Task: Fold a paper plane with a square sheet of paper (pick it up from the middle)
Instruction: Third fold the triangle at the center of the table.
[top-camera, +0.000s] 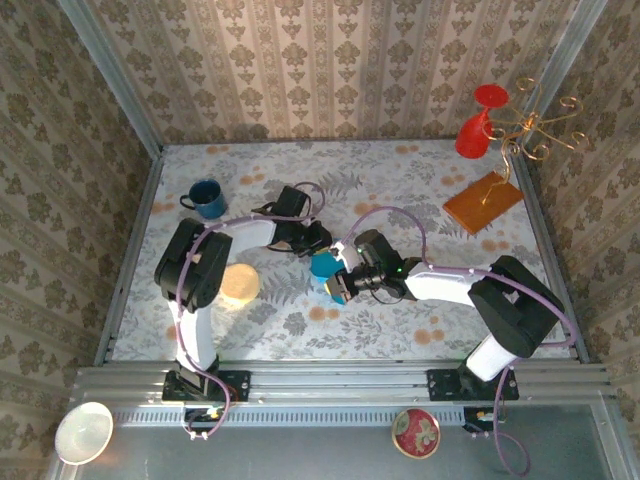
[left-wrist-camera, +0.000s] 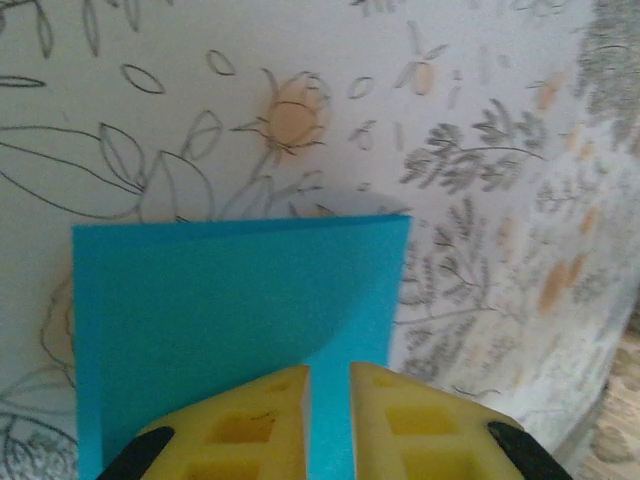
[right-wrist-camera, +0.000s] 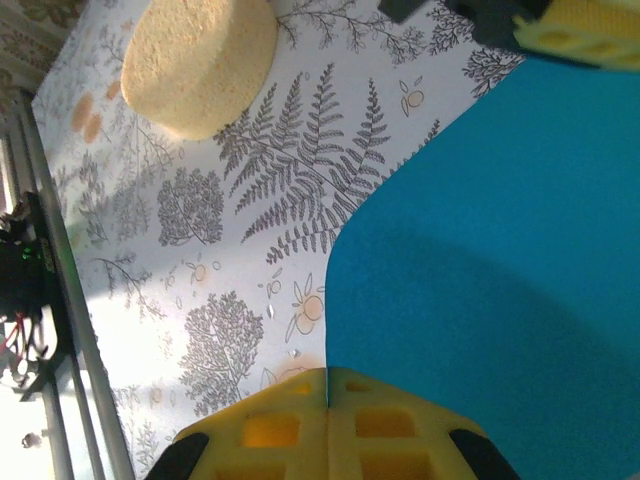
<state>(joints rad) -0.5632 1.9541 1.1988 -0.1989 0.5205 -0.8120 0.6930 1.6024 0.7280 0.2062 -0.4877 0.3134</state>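
Left wrist: left gripper (left-wrist-camera: 330, 372) has its jaws nearly together with a thin slit and teal showing through. Can't tell if it pinches the sheet (left-wrist-camera: 230, 310) or just sits over it. The sheet lies straight ahead of the tips. Its far edge is straight.

Right wrist: right gripper (right-wrist-camera: 327, 375) is clenched. The sheet's edge runs into the seam from the tool's right and looks pinched. Ahead-right of the tips the sheet bows upward. A tan disc (right-wrist-camera: 200, 60) sits far ahead-left on the table.

Progress, as a judgement: early, one fold at most, with no nose point and no wings. Nose creases, centre fold and wing folds are all left to do.
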